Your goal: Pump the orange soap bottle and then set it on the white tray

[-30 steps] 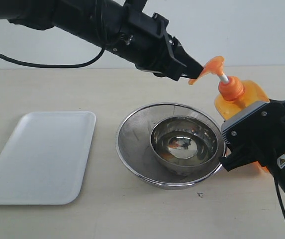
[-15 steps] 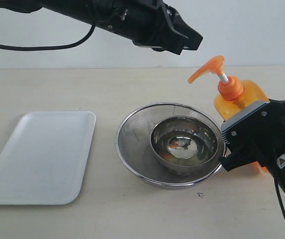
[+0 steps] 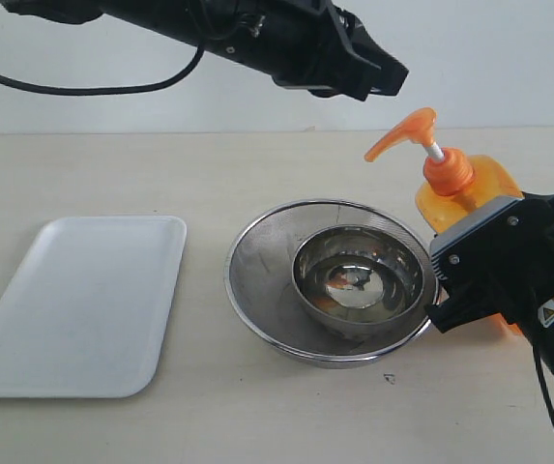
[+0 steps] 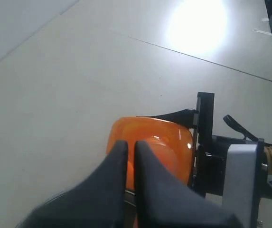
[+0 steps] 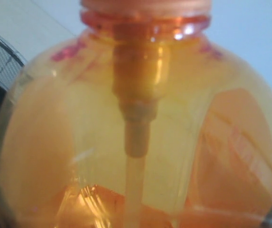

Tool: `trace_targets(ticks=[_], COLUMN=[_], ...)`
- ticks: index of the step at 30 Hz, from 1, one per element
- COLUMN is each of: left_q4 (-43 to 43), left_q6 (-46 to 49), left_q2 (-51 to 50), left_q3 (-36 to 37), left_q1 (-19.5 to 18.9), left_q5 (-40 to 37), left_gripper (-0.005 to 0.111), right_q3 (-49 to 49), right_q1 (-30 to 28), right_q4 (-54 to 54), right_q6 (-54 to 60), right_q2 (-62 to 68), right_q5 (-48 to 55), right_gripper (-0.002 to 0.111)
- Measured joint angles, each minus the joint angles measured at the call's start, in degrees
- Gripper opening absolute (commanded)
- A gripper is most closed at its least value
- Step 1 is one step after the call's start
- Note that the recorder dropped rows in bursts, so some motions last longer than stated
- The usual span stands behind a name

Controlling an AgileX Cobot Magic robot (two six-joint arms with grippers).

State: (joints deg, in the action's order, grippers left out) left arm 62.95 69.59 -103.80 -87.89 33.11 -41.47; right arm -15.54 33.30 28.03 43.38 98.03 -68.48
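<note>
The orange soap bottle [image 3: 470,188] is held tilted, right of the steel bowl, its orange pump head [image 3: 407,130] raised on the white stem. My right gripper [image 3: 465,275] is shut on the bottle's body from the near side. In the right wrist view the translucent bottle [image 5: 140,118] fills the frame and hides the fingers. My left gripper [image 3: 391,79] hangs shut and empty above the pump head, not touching it. In the left wrist view its two black fingers [image 4: 147,175] are pressed together over the bottle [image 4: 171,142]. The white tray [image 3: 83,300] lies empty at the left.
A round steel strainer [image 3: 257,271] holding a steel bowl [image 3: 359,280] sits between the tray and the bottle, close against my right gripper. The left arm [image 3: 218,29] stretches across the top of the scene. Bare table lies in front.
My left gripper has lifted off the pump nozzle and moved up and slightly right. The bottle, the right gripper and the tray have not moved.
</note>
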Motion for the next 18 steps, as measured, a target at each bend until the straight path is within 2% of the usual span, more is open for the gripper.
trace_targets(ticks=[18], left_q4=[-0.4], left_q6=[-1.1], left_q2=[-0.1], left_q3=[-2.2], left_q1=[2.6], left_q5=[-1.4], left_gripper=[0.005], right_q3=[0.0], right_q1=[0.0], right_q4=[0.0], right_q6=[-0.1], right_q2=[0.0], right_q5=[0.0], right_gripper=[0.000])
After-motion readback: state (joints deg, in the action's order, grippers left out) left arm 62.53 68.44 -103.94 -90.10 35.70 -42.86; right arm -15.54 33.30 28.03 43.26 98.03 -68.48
